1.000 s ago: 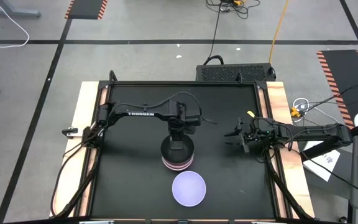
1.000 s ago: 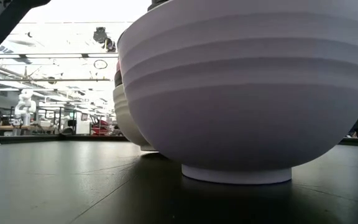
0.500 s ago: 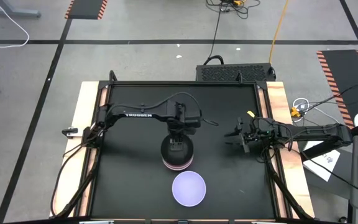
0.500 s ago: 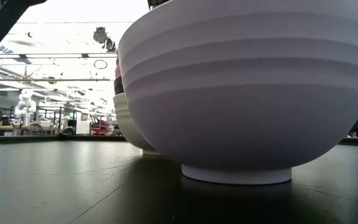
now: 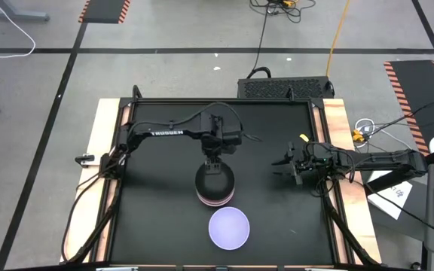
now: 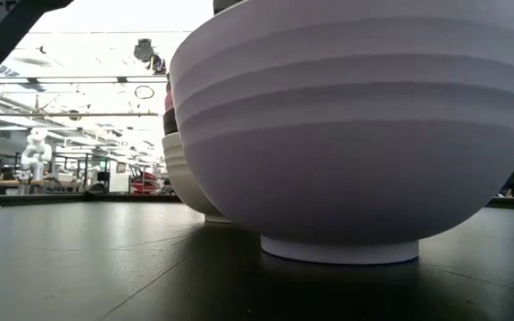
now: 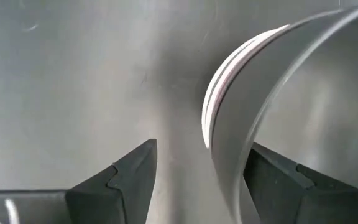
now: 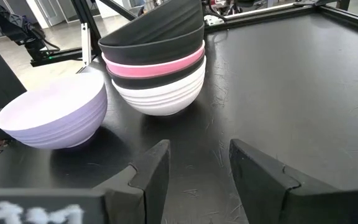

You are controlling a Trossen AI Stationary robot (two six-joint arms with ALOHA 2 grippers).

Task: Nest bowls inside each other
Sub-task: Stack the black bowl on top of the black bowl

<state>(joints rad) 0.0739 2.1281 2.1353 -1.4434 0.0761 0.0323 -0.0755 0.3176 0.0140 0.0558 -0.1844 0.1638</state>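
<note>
A stack of five nested bowls stands mid-table on its white bottom bowl. Above that come a black bowl, a pink bowl and two more black bowls, the top one tilted. A pale lavender bowl stands alone on its foot nearer the near edge and fills the low view. My left gripper is open above the stack's far side. One finger is over the top bowl's hollow and one outside its rim, and I see no touch. My right gripper waits open to the stack's right.
The black table top has a raised frame around it. Bare surface lies left of the stack and between the stack and my right gripper. The lavender bowl sits just on the near side of the stack.
My left gripper has drawn back toward the table's far edge, from over the middle of the stack to its far rim. The stack and the lavender bowl stay where they were.
</note>
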